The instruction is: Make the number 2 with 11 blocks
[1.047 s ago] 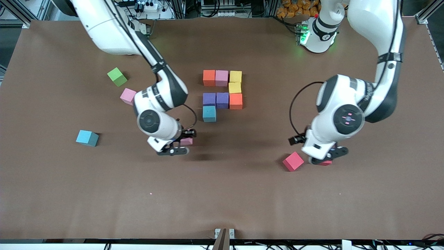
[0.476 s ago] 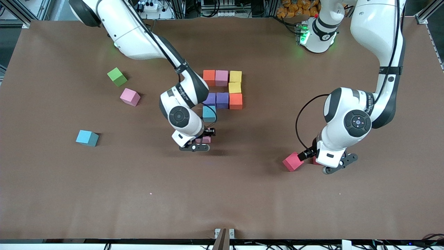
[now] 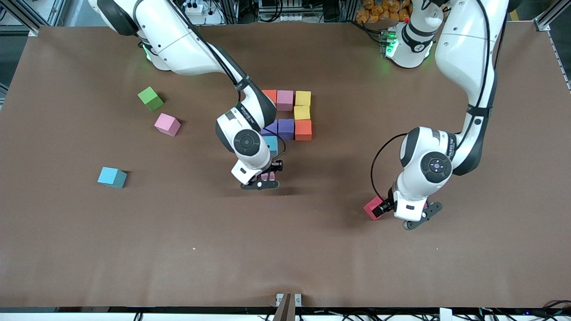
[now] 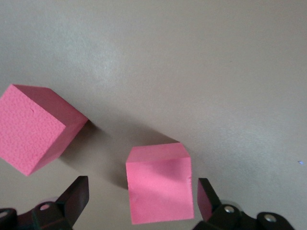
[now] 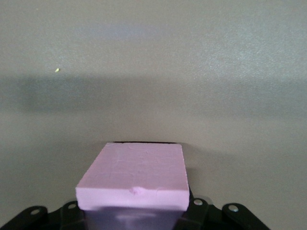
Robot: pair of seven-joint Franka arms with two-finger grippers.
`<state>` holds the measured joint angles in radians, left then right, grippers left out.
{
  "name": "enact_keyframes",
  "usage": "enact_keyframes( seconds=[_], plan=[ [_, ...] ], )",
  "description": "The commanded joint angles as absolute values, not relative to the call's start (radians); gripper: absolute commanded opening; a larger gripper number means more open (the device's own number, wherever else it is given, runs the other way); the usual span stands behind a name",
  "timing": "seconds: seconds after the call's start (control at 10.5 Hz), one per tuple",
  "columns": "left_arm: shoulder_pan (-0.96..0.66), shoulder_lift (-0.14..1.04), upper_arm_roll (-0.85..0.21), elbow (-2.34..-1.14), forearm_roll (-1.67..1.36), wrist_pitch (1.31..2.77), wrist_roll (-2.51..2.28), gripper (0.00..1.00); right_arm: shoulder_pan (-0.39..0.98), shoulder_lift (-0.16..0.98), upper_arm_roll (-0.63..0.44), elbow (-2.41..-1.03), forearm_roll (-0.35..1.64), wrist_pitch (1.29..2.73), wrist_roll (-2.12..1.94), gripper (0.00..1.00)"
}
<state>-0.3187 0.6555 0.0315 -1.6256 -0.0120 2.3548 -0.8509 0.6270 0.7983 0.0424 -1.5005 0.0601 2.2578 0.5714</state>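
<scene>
Forming digit: eight coloured cubes point(image 3: 294, 113)

This is a robot lab. Two big white robot arms point(image 3: 187, 40) stand at a wide brown surface point(image 3: 285, 249). Metal frame bars point(image 3: 26, 18), a power strip point(image 3: 194, 8) and many cables run along the far edge.

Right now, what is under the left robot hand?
Between the left gripper's open fingers sits a red cube on the brown table. Another red cube lies beside it.
</scene>
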Motion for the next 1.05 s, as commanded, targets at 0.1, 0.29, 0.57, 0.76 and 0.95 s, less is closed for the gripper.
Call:
enact_keyframes(
  seconds=[0.1,0.29,0.57,0.76,0.95],
  plan=[
    [-0.334,0.67,0.032,-1.62,-0.006,2.356,-0.899,1.0,0.646,0.808,0.035,-1.471,0.038,2.24,0.649,0.36],
    [-0.337,0.683,0.032,-1.62,-0.012,2.362,-0.9,1.0,0.652,0.808,0.035,-1.471,0.044,2.24,0.684,0.36],
    [-0.342,0.695,0.032,-1.62,-0.014,2.399,-0.9,1.0,0.664,0.807,0.037,-1.485,0.044,2.22,0.699,0.36],
    [-0.342,0.701,0.032,-1.621,-0.012,2.42,-0.9,1.0,0.669,0.802,0.04,-1.499,0.046,2.217,0.703,0.36],
    [-0.342,0.722,0.031,-1.621,-0.003,2.439,-0.9,1.0,0.67,0.799,0.04,-1.512,0.049,2.23,0.704,0.36]
  ],
)
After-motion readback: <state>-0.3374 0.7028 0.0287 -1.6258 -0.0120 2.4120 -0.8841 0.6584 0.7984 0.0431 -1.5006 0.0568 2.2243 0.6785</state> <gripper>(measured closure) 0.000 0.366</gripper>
